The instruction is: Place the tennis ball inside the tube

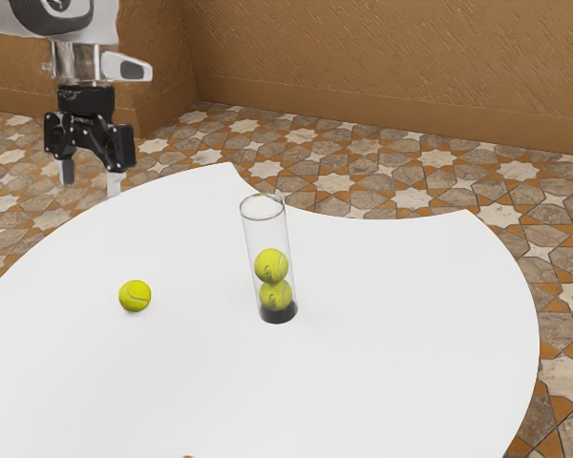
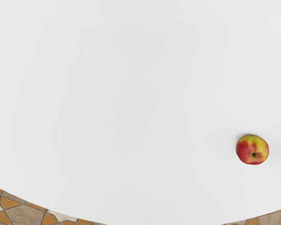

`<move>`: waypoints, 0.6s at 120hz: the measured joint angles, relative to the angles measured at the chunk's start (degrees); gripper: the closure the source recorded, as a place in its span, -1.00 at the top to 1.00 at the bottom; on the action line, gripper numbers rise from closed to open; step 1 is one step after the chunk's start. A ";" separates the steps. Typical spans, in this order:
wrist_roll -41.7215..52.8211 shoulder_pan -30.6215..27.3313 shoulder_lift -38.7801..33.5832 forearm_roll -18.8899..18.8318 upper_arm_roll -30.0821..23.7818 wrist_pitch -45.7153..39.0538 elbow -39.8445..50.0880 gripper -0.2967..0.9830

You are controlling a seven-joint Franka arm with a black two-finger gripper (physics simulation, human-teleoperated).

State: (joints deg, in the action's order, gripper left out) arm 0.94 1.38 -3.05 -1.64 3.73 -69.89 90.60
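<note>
Tennis ball [image 1: 135, 296], bright yellow-green with a pale seam, lay loose on the white table [image 1: 382, 372], toward the exterior view's left and well apart from the tube [image 1: 266, 234]. The tube stood upright to the ball's right in that view, its clear wall rising from a dark base [image 1: 279, 313] and ending in a round rim at the top. Two more balls were stacked inside it: the lower ball [image 1: 276, 295] sat down at the base, and the upper ball [image 1: 271, 266] rested on top of it, with the upper part of the tube free above them both. On the far side, behind the tube, the tabletop's edge curved inward between two corners.

The gripper [image 1: 92, 178] hung at the exterior view's far left, pointing downward, its two fingers spread apart and empty. It was well apart from both the loose ball and the tube. In the wrist view, a red and yellow-green apple [image 2: 252, 150] rested on the tabletop, near a curved stretch of the edge. A thin sliver of something else showed beside the apple, too little to name. Patterned tiles [image 1: 568, 377] covered the floor around the table, and a tan, textured wall [image 1: 392, 67] stood beyond it on the far side.
</note>
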 joint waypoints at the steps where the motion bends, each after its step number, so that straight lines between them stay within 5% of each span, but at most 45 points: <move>1: 0.02 -0.08 0.00 -0.01 0.01 -0.81 0.01 0.54; 31: 0.59 -0.07 -1.34 -0.01 -0.35 -14.25 0.24 0.54; 72: 0.75 -6.16 -5.98 -0.75 -0.40 -26.49 18.51 0.54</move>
State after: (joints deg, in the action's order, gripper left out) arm 1.68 -4.77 -9.02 -2.39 3.33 -96.38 109.12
